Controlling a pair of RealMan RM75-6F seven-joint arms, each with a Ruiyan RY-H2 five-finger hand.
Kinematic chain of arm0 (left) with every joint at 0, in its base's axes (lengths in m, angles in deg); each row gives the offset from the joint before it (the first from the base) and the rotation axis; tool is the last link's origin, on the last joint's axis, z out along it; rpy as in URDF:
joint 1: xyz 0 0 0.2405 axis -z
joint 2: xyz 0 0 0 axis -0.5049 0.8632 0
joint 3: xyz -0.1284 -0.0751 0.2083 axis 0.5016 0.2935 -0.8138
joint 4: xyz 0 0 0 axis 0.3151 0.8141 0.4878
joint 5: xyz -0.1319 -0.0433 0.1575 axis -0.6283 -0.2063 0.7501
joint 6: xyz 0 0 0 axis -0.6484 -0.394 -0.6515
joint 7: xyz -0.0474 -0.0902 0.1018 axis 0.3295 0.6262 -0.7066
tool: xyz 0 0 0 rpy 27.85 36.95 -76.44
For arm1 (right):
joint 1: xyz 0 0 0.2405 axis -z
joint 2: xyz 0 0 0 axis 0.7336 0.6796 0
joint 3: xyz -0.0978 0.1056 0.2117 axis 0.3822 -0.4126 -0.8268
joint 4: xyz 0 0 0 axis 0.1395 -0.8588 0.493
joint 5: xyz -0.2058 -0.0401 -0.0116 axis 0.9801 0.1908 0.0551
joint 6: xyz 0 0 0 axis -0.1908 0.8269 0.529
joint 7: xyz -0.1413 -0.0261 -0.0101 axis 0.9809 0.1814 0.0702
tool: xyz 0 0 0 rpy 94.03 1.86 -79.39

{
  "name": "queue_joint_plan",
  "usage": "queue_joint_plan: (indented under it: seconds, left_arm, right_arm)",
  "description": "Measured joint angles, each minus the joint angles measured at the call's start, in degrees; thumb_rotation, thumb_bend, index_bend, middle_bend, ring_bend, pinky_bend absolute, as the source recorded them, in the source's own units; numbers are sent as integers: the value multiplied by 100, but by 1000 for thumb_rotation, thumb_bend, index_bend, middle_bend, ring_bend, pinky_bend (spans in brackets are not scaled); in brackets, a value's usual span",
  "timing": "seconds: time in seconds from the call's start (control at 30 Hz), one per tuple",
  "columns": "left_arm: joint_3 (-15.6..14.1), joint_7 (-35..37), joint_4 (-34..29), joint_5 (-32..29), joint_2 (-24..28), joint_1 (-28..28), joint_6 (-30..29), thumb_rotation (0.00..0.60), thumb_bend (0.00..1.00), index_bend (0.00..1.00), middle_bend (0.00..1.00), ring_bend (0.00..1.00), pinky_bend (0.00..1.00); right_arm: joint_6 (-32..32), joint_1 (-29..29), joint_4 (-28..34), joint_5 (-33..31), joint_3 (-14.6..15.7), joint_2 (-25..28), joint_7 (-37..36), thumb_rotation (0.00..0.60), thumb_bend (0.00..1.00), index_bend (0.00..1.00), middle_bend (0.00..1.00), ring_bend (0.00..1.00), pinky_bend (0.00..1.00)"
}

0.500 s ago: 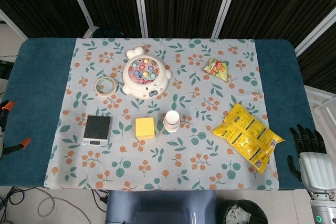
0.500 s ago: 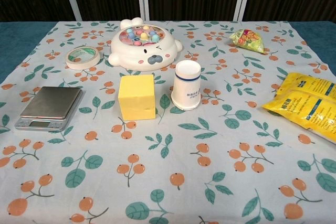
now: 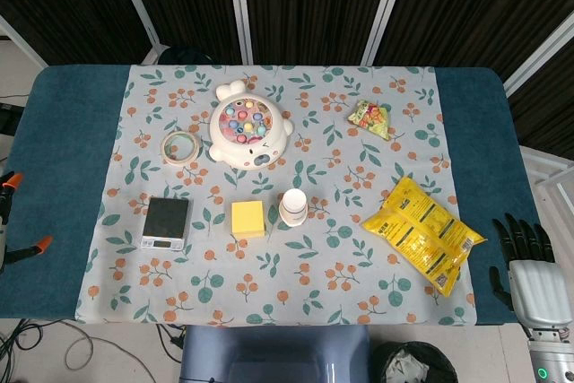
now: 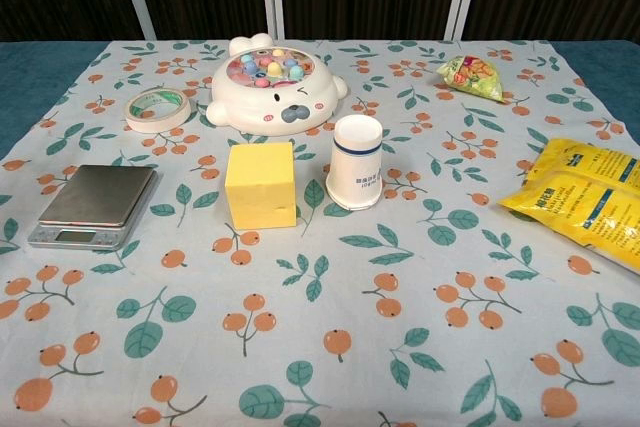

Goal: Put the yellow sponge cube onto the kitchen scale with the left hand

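The right hand [image 3: 536,277] has not shifted since half a second ago: it is still off the table's right side, and everything on the cloth has stayed put. Its dark fingers [image 3: 520,232] are spread and straight, holding nothing. The left hand shows only in the head view.

Well across the table from those fingers sits the yellow sponge cube [image 3: 248,219], flat on the floral tablecloth [image 3: 296,293]. Being a cube, it has no long axis to speak of; its faces sit nearly square to the table edges, one face toward the robot and one straight up. From the chest view the yellow sponge cube [image 4: 261,183] looks plain and matte, a soft butter yellow with slightly rounded edges, the front face a touch darker than the top.

Farther still from the right hand's fingers, just beyond the cube, lies the kitchen scale [image 3: 167,222], with a dark platform and a silver front strip, nothing on it. On the cube's near side to the fingers stands a white paper cup [image 4: 356,161], upside down and close beside it but not touching; its inside cannot be made out. Behind them, the round white toy [image 4: 273,84] holds coloured pegs in its top.
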Motion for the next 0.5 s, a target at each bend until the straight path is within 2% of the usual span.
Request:
queue_joint_plan:
  seconds: [0.33,0.5]
  left_arm:
    - [-10,83,-139,-51,67,0,93,600,37,5,21,0,76]
    - [-90,275,-427,200,281,92,296,600,34,4,22,0,76]
  right_arm:
    - [7,5,15,0,1,13,-1,600,559,0,27,27,0]
    - [-30,-2,18,-48,-4,13,-9,600,559,0,27,27,0]
